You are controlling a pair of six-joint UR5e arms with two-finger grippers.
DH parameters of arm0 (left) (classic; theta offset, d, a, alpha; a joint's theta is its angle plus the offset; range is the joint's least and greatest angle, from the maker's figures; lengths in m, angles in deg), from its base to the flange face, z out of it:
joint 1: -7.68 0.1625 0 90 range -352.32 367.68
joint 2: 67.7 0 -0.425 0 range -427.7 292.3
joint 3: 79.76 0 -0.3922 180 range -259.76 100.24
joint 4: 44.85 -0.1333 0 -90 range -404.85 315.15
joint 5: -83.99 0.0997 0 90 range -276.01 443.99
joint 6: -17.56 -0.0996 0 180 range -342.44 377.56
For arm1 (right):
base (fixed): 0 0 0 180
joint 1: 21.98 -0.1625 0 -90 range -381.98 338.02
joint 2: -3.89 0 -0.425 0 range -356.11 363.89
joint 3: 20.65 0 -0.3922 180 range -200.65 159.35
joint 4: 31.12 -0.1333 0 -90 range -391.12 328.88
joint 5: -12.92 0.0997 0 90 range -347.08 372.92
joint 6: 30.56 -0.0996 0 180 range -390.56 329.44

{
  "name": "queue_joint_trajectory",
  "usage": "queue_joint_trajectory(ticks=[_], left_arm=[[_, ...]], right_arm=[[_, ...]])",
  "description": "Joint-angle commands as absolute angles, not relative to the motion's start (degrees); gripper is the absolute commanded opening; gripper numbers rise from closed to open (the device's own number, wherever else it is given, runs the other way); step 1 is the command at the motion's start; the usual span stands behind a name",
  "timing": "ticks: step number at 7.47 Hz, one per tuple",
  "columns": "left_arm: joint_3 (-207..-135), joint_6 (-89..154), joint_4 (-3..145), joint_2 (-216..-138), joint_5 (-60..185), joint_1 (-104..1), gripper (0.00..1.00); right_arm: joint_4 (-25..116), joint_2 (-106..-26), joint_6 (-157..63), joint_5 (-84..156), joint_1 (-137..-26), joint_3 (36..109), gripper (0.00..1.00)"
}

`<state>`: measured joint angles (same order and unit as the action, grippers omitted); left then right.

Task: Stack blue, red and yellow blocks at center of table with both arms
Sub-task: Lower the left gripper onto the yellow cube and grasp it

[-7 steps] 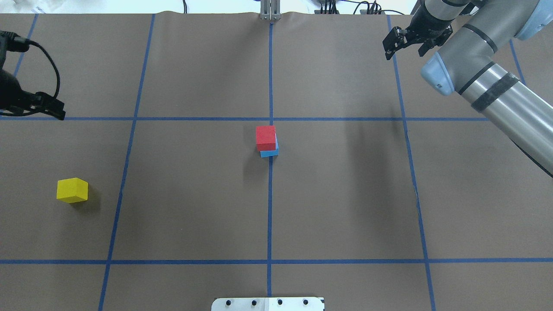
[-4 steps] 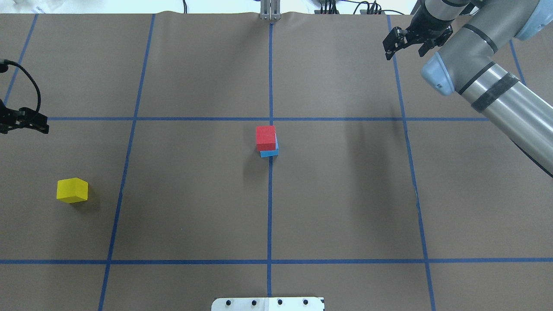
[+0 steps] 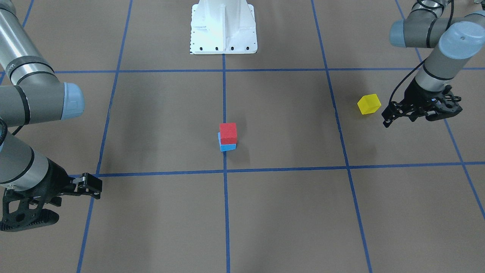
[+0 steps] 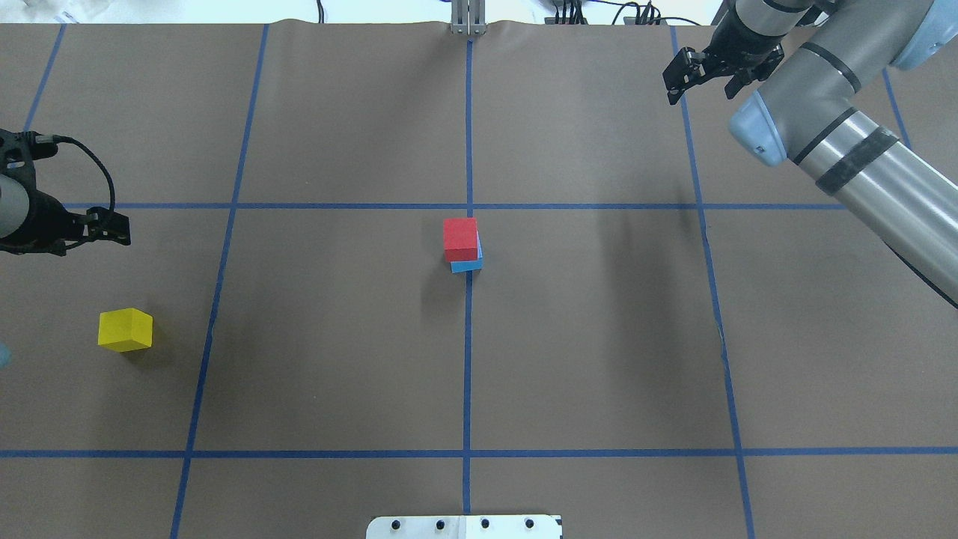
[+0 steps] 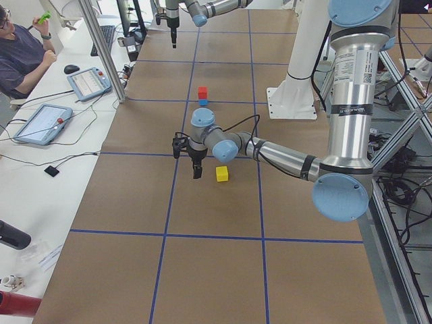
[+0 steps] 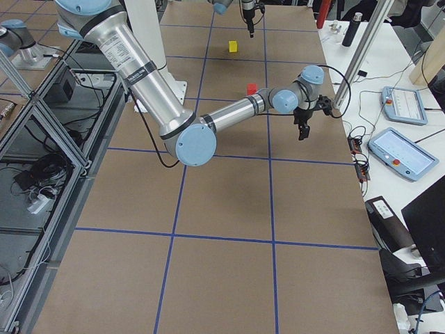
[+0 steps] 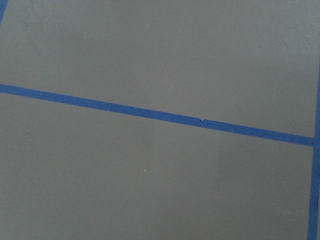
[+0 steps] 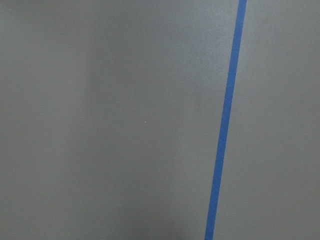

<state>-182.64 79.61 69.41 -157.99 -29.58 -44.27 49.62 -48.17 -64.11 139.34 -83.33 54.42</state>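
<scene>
- Yellow block is the piece left to fetch. The left gripper hangs near it with its jaws spread and nothing between them.
- Half a second ago only the gripper's tip showed at the left edge of the overhead view. It has since swung back over the table and sits closer to the block than in either earlier picture — I read that as the start of the approach.
- It is not over the block yet. The overhead view puts it on the block's far side, and the left wrist camera sees only bare table and tape line.
- The block has not moved. It lies alone on the robot's left side of the table, turned a little against the tape grid, so the jaws will probably need some rotation to meet flat faces.
- At the centre, the red block rests on the blue block, unchanged. It sits slightly off square, with a strip of blue showing at the near and right edges.
- Two of three tiers are done — yellow on top would finish the stack. That offset leaves less margin, so a nudge while placing could tip the red one.
- The right gripper is parked at the far right corner in the same pose throughout, jaws apart and empty, well clear of the stack.
</scene>
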Motion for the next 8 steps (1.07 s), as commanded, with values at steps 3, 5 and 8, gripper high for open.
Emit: queue_joint_trajectory(ticks=[3,5,8], left_arm=[[-183.2,86.4,73.2,-155.6,-26.9,-39.9,1.00],[-183.2,86.6,73.2,-155.5,-27.5,-38.1,1.00],[-183.3,86.6,73.2,-155.1,-27.8,-35.9,1.00]], right_arm=[[49.5,-48.1,-64.1,139.1,-83.1,54.4,1.00],[49.5,-48.1,-64.1,139.1,-83.2,54.4,1.00],[49.4,-48.4,-64.2,139.3,-83.3,54.5,1.00]])
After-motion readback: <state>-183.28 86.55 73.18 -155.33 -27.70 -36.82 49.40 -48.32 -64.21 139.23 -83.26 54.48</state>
